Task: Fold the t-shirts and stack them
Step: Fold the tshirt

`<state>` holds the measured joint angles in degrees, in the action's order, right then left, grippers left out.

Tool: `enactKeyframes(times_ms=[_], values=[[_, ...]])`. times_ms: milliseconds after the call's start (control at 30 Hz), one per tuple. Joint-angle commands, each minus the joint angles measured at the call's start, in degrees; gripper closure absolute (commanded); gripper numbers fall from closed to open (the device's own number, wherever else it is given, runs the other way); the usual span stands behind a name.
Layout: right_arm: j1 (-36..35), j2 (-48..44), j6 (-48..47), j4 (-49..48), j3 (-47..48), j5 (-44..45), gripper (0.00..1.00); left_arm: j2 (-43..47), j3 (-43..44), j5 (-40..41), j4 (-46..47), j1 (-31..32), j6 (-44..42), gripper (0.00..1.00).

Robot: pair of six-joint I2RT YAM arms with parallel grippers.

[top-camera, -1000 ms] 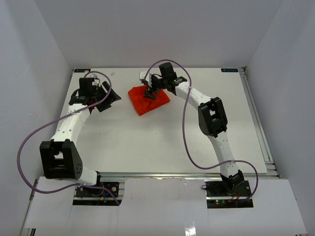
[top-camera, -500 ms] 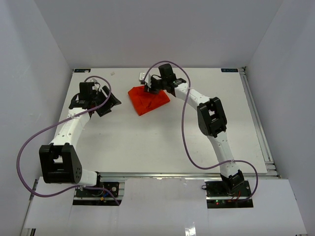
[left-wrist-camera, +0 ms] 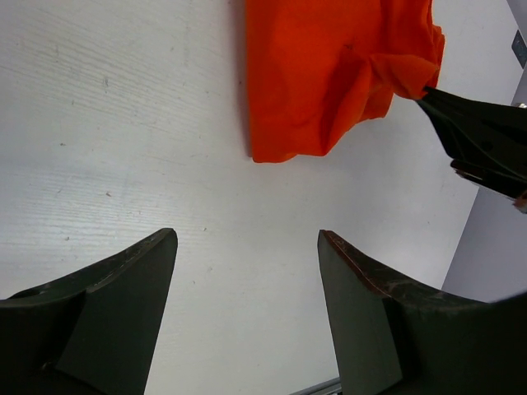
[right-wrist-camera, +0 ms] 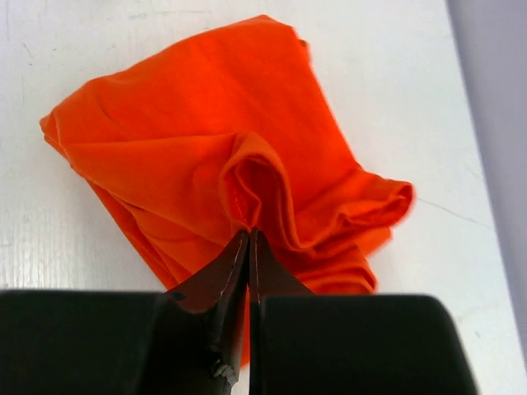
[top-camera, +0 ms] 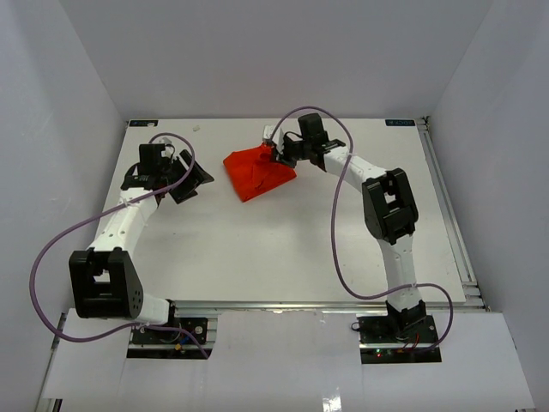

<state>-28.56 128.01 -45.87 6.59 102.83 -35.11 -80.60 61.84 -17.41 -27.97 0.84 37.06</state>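
The orange-red t-shirt (top-camera: 256, 172) lies bunched and partly folded on the white table, toward the back middle. My right gripper (top-camera: 276, 154) is at its right edge, shut on a pinched-up ridge of the cloth. In the right wrist view the fingertips (right-wrist-camera: 249, 234) meet on that fold of the t-shirt (right-wrist-camera: 189, 132), which rises to them. My left gripper (top-camera: 199, 174) hangs open to the left of the shirt, apart from it. In the left wrist view its open gripper (left-wrist-camera: 247, 239) stands over bare table, with the t-shirt (left-wrist-camera: 321, 74) beyond and the right gripper's tip at the shirt's far corner.
The white table (top-camera: 257, 249) has a metal rail (top-camera: 446, 206) along its right edge. Grey walls close in the back and both sides. A purple cable (top-camera: 339, 223) loops beside the right arm, another beside the left arm.
The right gripper closed on the t-shirt and shifted right, pulling a peak of cloth with it. The left arm moved only slightly.
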Motion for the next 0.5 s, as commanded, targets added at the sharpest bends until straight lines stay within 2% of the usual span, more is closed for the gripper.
enactKeyframes(times_ms=[0, 300, 400, 467], values=[[2.4, -6.4, 3.0, -5.0, -2.7, -2.1, 0.94, -0.3, 0.2, -2.1, 1.5, -0.3, 0.3, 0.2], [5.6, -9.4, 5.8, -5.5, -9.6, -2.8, 0.93, -2.0, 0.7, -3.8, 2.2, -0.3, -0.1, 0.19], [6.4, -10.0, 6.7, -5.8, -11.9, -3.1, 0.89, -2.7, 1.2, -4.6, 2.1, -0.3, -0.2, 0.19], [6.7, -10.7, 6.8, -5.9, -13.4, -2.9, 0.78, -2.9, 1.4, -4.8, 2.2, -0.3, -0.5, 0.19]])
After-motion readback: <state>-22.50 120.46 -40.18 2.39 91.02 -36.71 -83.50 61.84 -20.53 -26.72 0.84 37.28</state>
